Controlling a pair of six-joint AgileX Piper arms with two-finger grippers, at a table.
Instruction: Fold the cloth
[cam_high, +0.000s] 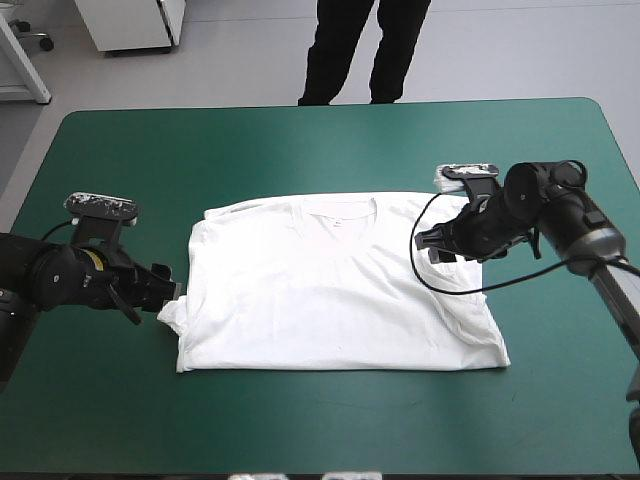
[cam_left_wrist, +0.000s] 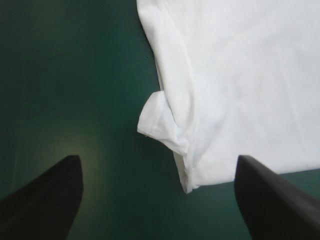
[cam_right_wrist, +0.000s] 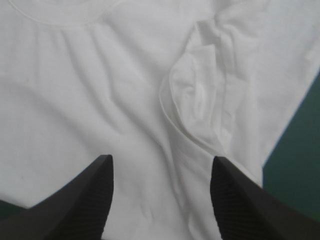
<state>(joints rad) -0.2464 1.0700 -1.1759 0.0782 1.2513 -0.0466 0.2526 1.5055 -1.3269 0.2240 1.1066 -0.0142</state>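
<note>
The white T-shirt (cam_high: 335, 285) lies spread flat in the middle of the teal-green table, collar toward the far edge, the left sleeve's end sticking out. My left gripper (cam_high: 170, 292) is open at the shirt's left edge, just short of a small curled sleeve flap (cam_left_wrist: 159, 122) ahead of its fingers. My right gripper (cam_high: 432, 242) is open over the shirt's right shoulder. In the right wrist view the T-shirt (cam_right_wrist: 100, 90) fills the picture, and a raised fold of cloth (cam_right_wrist: 192, 95) lies ahead of the black fingers (cam_right_wrist: 82, 200).
Bare teal-green cover (cam_high: 330, 140) surrounds the shirt on all sides, widest to the left and the right.
</note>
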